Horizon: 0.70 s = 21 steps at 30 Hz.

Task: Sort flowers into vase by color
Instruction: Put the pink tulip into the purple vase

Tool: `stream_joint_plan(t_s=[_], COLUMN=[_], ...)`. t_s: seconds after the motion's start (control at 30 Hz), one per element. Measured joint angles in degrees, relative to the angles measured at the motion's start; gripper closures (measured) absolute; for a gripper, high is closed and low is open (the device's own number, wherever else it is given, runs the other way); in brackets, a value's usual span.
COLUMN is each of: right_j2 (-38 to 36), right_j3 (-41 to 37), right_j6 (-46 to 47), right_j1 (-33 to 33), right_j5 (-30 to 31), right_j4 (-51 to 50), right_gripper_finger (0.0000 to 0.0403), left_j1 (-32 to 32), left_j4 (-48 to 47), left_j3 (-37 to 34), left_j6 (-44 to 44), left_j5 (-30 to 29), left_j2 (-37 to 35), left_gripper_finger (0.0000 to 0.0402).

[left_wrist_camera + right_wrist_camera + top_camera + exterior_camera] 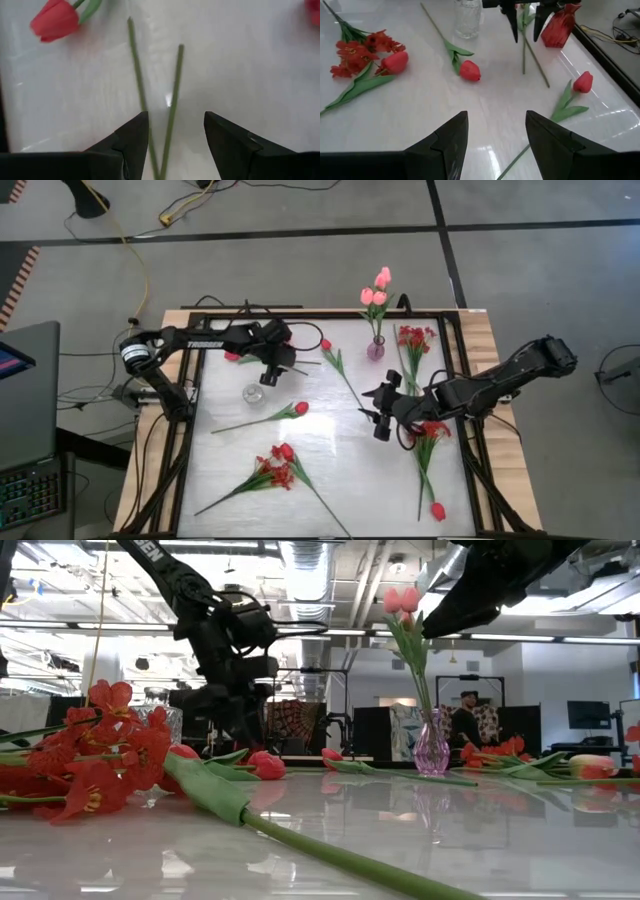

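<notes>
Your left gripper (275,372) hangs at about ten o'clock on the table (330,470), jaws open and holding nothing; in its wrist view two bare green stems (172,105) run up between the jaws, with a red tulip head (54,21) lying beyond them. Just toward seven o'clock from that gripper stands the clear glass vase (254,393), with no flowers in it. Your right gripper (382,412) hovers just right of the table's centre, at roughly three o'clock, jaws likewise open with nothing between them, pointed across the table toward the left arm. At twelve o'clock the small purple vase (376,348) stands upright with the pink tulips (376,290) in it. The rest of the flowers lie flat on the table: a red tulip (262,417) near the centre-left with its head pointing toward three o'clock, another red tulip (338,363) between the two vases, a red spray (415,340) just beside the purple vase toward three o'clock, a second red spray (430,430) partly under your right arm, a red tulip (436,510) at five o'clock near the table's edge, and a bundle of red spray and tulip (275,468) at about seven o'clock. In the low view that bundle (95,755) fills the near left.
</notes>
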Motion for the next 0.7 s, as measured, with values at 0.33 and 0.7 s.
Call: stream_joint_plan(t_s=[0.33,0.7], right_j2=[0.00,0.00], right_j3=[0.00,-0.02], right_j6=[-0.14,-0.66], right_j1=[-0.62,-1.73], right_j5=[0.07,0.76], right_j4=[0.00,0.19], right_gripper_finger=[0.0178,0.0178], left_j1=[0.02,0.09], left_j4=[2.98,5.90], left_j3=[-0.02,-0.31], left_j6=[-1.35,-1.29], left_j5=[3.40,1.03], left_j2=[0.00,7.27], left_gripper_finger=[0.0221,0.0221])
